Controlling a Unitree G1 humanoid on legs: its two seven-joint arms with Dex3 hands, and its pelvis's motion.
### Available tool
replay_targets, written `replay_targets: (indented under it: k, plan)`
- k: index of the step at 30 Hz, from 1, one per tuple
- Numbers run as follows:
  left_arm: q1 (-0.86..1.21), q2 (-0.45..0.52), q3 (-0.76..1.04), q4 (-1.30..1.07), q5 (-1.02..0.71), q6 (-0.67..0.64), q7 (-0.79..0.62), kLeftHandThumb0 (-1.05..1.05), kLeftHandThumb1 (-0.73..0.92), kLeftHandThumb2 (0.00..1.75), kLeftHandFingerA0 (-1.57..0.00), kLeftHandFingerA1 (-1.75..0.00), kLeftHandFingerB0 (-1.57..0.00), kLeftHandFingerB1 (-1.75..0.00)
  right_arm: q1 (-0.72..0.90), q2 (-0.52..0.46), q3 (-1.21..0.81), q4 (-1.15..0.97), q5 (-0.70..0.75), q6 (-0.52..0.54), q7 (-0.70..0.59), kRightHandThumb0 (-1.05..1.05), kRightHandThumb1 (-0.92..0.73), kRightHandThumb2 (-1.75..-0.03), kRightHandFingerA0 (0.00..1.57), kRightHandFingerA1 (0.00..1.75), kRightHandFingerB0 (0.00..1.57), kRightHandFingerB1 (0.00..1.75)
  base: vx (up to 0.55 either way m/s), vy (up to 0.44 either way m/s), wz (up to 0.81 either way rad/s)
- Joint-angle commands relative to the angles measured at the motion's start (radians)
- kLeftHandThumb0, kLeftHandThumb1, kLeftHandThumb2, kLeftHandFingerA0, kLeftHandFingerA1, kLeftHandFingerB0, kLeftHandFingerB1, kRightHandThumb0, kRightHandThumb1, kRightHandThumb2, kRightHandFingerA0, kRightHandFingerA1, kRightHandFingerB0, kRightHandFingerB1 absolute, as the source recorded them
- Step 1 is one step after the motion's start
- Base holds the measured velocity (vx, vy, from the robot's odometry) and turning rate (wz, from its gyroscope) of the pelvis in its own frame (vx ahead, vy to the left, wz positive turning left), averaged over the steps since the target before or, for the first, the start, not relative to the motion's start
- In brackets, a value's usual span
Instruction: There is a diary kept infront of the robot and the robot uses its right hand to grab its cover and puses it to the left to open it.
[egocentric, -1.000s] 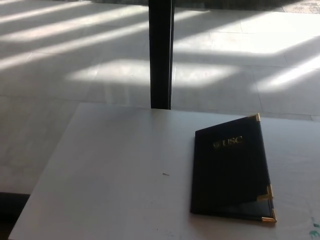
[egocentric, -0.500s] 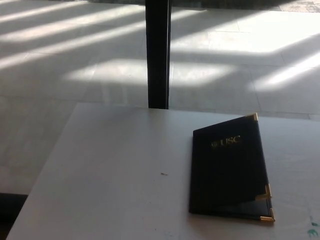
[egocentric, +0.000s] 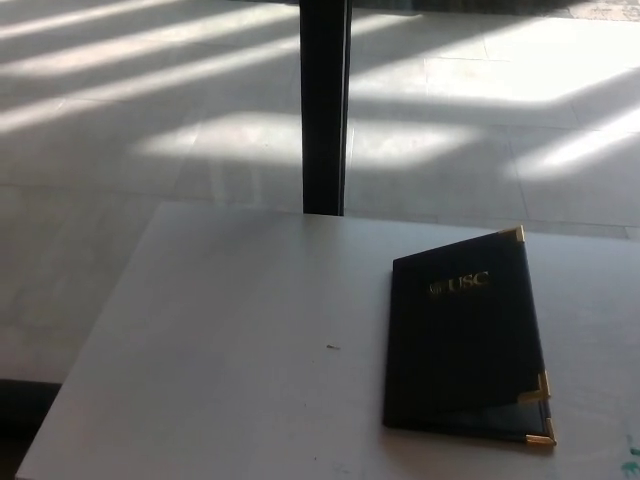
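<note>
black diary (egocentric: 462, 340), gold corners, white table (egocentric: 230, 340)

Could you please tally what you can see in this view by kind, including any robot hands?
Diary, dark cover with gold lettering, slightly open: 1
Gold corner caps visible on the diary: 3
White table: 1
Dark post beyond the table: 1
Robot hands: 0
Total: 6

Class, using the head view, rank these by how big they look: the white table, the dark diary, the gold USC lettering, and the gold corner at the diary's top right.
1. White table
2. Diary
3. USC lettering
4. Top-right gold corner, slightly smaller than the lettering
</note>
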Motion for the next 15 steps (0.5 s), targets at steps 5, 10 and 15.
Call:
replay_targets:
  k: [5, 10, 15]
  plan:
    - [0.014, 0.008, 0.013, -0.009, -0.07, 0.069, 0.0, -0.58, 0.79, 0.63, -0.26, -0.43, -0.25, -0.41, -0.022, 0.124, 0.138, 0.05, 0.004, 0.164, -0.121, -0.84, -0.92, -0.74, 0.27, 0.44, 0.19, 0.37, 0.0, 0.0, 0.0]
    - [0.023, 0.009, 0.006, -0.017, -0.074, 0.073, 0.003, -0.58, 0.79, 0.63, -0.25, -0.42, -0.24, -0.41, -0.034, 0.141, 0.145, 0.086, 0.013, 0.175, -0.14, -0.81, -0.92, -0.77, 0.24, 0.45, 0.17, 0.38, 0.0, 0.0, 0.0]
    - [0.02, 0.01, 0.007, 0.004, -0.078, 0.058, 0.0, -0.58, 0.79, 0.63, -0.26, -0.43, -0.24, -0.4, -0.031, 0.135, 0.145, 0.15, 0.019, 0.166, -0.121, -0.83, -0.77, -1.15, 0.13, 0.52, 0.0, 0.43, 0.0, 0.0, 0.0]
